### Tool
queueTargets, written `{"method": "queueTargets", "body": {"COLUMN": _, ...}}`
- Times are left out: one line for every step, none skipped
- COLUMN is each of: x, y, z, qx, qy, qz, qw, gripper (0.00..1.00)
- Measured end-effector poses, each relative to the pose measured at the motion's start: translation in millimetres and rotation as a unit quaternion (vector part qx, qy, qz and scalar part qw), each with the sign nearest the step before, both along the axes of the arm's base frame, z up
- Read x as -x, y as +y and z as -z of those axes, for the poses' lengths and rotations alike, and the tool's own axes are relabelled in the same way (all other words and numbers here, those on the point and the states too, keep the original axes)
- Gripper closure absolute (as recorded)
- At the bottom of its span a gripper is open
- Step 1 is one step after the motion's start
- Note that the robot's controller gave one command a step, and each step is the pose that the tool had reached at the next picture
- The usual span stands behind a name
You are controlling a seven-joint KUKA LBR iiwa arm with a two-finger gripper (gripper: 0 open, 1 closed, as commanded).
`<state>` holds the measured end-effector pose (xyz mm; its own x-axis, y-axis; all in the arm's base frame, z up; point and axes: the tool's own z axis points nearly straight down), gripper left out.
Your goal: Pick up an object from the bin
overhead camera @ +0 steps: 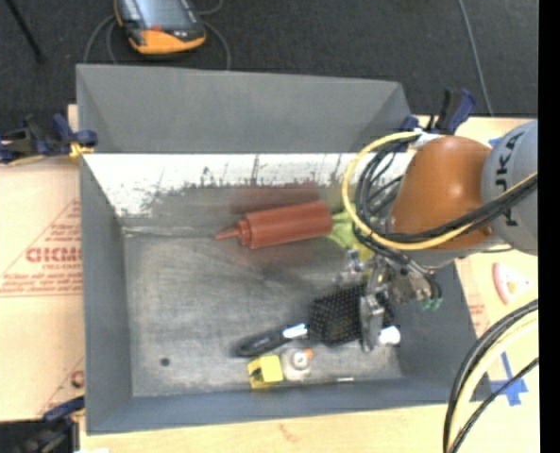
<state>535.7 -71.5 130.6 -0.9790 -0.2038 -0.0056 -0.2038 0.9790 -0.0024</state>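
My gripper (374, 321) hangs low over the bin's right front part, its fingers pointing down beside a black mesh-like square piece (335, 317). That black piece lies just left of the fingers, touching or nearly touching them. A black tool with a white and blue tip (272, 338) lies left of it on the floor. Close to the front wall sits a small yellow and white object (280, 367). A yellow-green thing (344, 230) peeks out behind the gripper, partly hidden by the arm.
A red-brown squeeze bottle (281, 226) lies on its side near the back wall, nozzle pointing left. The arm with its orange cover and cables covers the bin's right side. The left half of the floor is bare grey metal.
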Motion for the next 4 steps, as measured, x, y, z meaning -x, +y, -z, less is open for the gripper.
{"method": "queueTargets", "body": {"x": -0.1, "y": -0.2, "z": -5.4, "qx": 0.0, "qy": -0.0001, "qz": 0.0, "qw": 1.0, "gripper": 1.0}}
{"method": "queueTargets", "body": {"x": -0.3, "y": -0.4, "z": -8.3, "qx": 0.0, "qy": 0.0, "qz": 0.0, "qw": 1.0, "gripper": 1.0}}
{"method": "queueTargets", "body": {"x": -0.2, "y": -0.5, "z": -11.4, "qx": 0.0, "qy": 0.0008, "qz": 0.0, "qw": 1.0, "gripper": 1.0}}
{"method": "queueTargets", "body": {"x": -0.6, "y": -0.7, "z": -14.1, "qx": 0.0, "qy": 0.0003, "qz": 0.0, "qw": 1.0, "gripper": 1.0}}
